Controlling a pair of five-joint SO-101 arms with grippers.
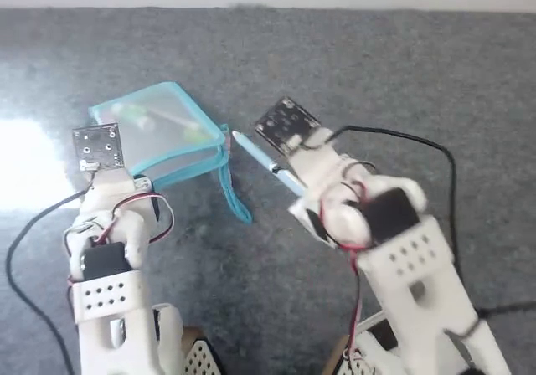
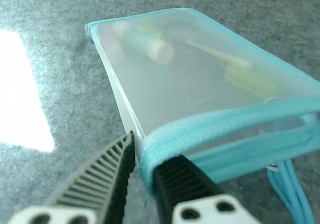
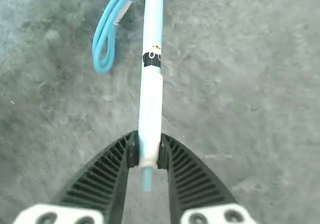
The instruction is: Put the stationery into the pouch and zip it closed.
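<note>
A translucent pouch with teal trim lies on the grey carpet, and green stationery shows through its wall. My left gripper is shut on the pouch's teal zipper edge at its near corner. The right gripper is shut on the rear end of a light blue pen. In the high view the pen points at the pouch's right corner, with its tip just short of the trim. The pouch's teal strap loop lies beside the pen.
Grey carpet covers the table, open to the right and far side. A bright patch of light falls left of the pouch. The strap trails toward the arms between them, and a black cable arcs over the right arm.
</note>
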